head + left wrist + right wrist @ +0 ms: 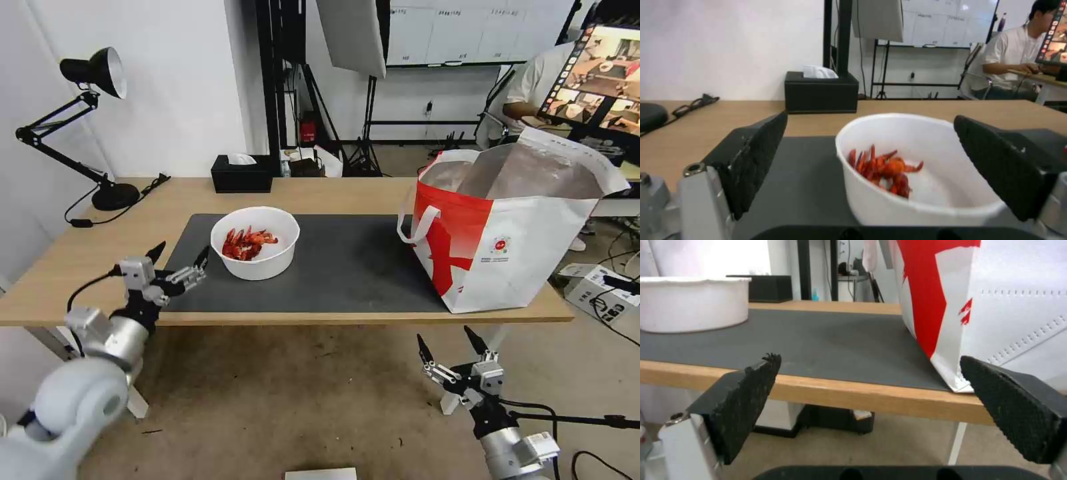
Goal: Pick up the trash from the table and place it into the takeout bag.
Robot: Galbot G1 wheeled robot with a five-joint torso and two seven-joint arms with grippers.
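The trash here is a white round bowl [255,241] holding red crayfish shells [245,244], standing on the dark grey mat [347,267] of the light-wood table [87,253]. My left gripper [179,255] hovers open over the mat's left end, just left of the bowl and touching nothing. In the left wrist view the bowl [907,173] sits between and beyond the two black pads [755,156]. The white-and-red takeout bag [507,233] stands open at the table's right end, foil lining showing. My right gripper [448,341] hangs open just off the table's front edge, in front of the bag [996,306].
A black tissue box [241,173] sits at the table's back edge behind the bowl. A black desk lamp [87,127] with its cable stands at the back left. White boxes and cables lie on the floor at the right. A person sits at a desk behind the bag.
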